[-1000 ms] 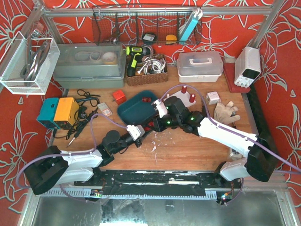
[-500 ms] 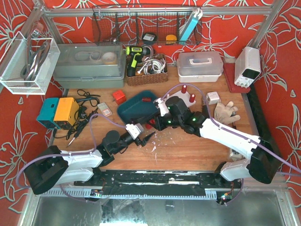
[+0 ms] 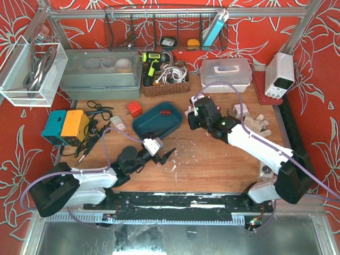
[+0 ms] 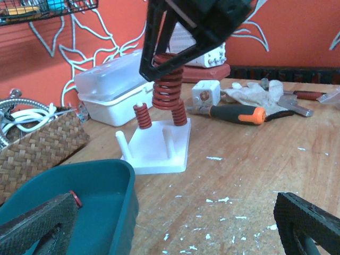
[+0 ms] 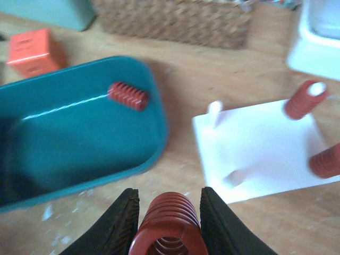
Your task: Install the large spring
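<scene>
The large spring, a thick red coil, sits between the black fingers of my right gripper, which is shut on it. In the left wrist view the large spring hangs upright just above the white base plate. The plate has two bare pegs and two smaller red springs on other pegs. My left gripper stands open and empty over the wood, near the teal tray. A small red spring lies in that tray.
An orange-handled screwdriver, a glove and a white cube lie right of the plate. A wicker basket and a white lidded box stand behind. A red cube and cables lie to the left.
The two grippers were together at the table's middle. My left gripper has opened and stayed there. My right gripper has carried the large spring up and right to the white plate.
</scene>
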